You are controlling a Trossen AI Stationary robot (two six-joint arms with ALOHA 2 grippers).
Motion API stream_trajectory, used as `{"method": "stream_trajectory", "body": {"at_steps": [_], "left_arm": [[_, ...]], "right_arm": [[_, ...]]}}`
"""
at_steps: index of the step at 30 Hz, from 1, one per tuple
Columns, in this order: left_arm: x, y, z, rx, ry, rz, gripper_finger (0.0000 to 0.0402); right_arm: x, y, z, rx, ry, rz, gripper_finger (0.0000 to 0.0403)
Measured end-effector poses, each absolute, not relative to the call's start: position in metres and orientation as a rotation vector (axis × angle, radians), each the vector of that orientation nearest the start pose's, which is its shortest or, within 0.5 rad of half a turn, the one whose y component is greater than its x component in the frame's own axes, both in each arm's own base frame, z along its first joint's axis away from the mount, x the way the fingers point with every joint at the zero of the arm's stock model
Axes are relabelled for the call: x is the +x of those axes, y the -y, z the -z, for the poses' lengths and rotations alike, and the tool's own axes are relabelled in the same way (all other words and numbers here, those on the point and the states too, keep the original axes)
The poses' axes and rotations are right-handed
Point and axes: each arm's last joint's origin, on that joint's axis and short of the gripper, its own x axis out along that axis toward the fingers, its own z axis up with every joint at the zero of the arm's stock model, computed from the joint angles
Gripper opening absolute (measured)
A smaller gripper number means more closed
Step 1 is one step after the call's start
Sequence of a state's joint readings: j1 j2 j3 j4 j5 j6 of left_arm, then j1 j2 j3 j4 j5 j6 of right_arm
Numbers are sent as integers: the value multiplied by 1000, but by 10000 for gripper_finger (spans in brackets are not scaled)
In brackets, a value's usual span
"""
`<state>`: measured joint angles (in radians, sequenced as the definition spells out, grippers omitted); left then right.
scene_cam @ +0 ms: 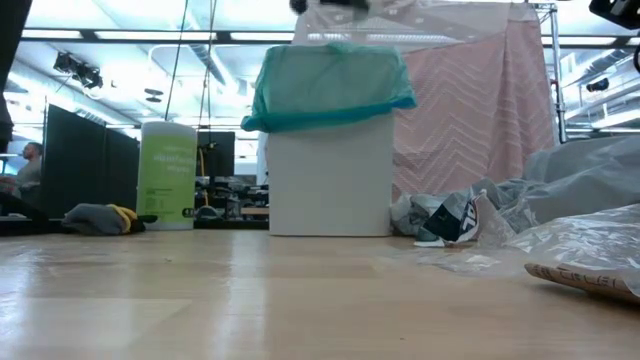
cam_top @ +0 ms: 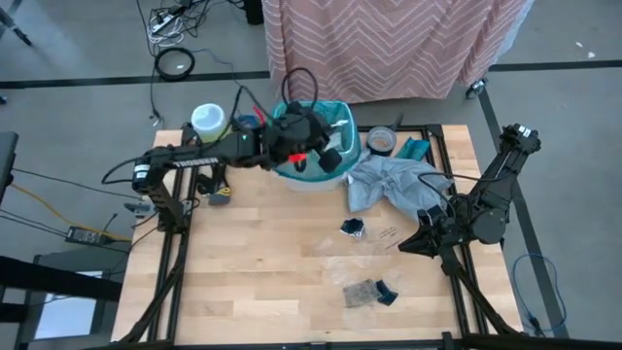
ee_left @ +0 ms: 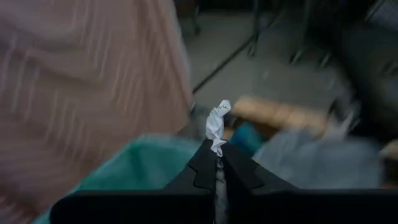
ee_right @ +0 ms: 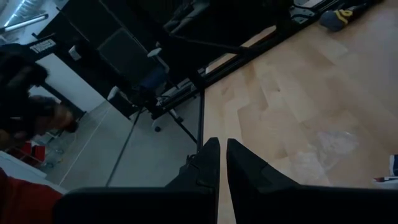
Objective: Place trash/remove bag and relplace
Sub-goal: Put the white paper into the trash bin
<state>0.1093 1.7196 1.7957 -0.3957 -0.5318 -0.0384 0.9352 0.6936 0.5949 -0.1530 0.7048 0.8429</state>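
Where left fingers [ee_left: 205,167] close: white wrapper [ee_left: 216,126].

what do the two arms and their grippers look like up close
Both arms are dark, almost black, jointed links. The left arm carries white lettering along one link and red parts near its wrist. The left gripper and right gripper each have two flat, tapered black fingers.

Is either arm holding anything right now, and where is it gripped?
The left end effector pinches a small crumpled white paper wrapper by its lower end, above the teal-green plastic bin liner. The right end effector holds nothing.
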Motion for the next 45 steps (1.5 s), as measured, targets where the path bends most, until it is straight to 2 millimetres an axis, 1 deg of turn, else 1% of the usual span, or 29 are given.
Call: {"method": "stream_trajectory", "body": {"at_steps": [3,7,13,15,16,18,20,23,27,28,31,33,36,38,41,45], "left_arm": [[378,-70,-404,45,-414,-675,42],[376,-82,-401,39,-440,-659,79],[374,-87,-399,60,-482,-625,141],[375,-86,-398,-40,-453,-618,158],[376,-83,-398,-109,-437,-577,164],[379,-72,-397,-180,-445,-456,173],[385,-50,-391,-188,-482,-375,176],[392,-12,-382,-154,-522,-300,176],[397,31,-377,-152,-512,-273,174],[399,41,-373,-149,-520,-272,173],[412,65,-349,-113,-572,-279,173],[422,77,-329,-109,-609,-274,173],[439,89,-297,-106,-651,-283,173],[450,96,-272,-89,-688,-282,173],[465,102,-242,-81,-700,-282,173],[477,102,-218,-55,-690,-299,173]], "right_arm": [[106,-113,-286,656,-254,-141,20],[107,-113,-287,668,-244,-146,20],[107,-113,-288,671,-233,-151,20],[107,-113,-288,671,-233,-151,20],[107,-113,-288,671,-233,-151,20],[107,-113,-288,671,-234,-151,20],[107,-113,-288,671,-234,-151,20],[107,-113,-288,670,-235,-151,20],[107,-113,-288,668,-236,-150,20],[107,-113,-288,667,-237,-150,20],[107,-113,-287,664,-240,-148,20],[107,-113,-287,663,-241,-148,20],[107,-113,-287,664,-240,-148,20],[107,-114,-288,668,-238,-150,20],[107,-114,-288,670,-236,-151,20],[107,-114,-288,677,-247,-169,20]]}}
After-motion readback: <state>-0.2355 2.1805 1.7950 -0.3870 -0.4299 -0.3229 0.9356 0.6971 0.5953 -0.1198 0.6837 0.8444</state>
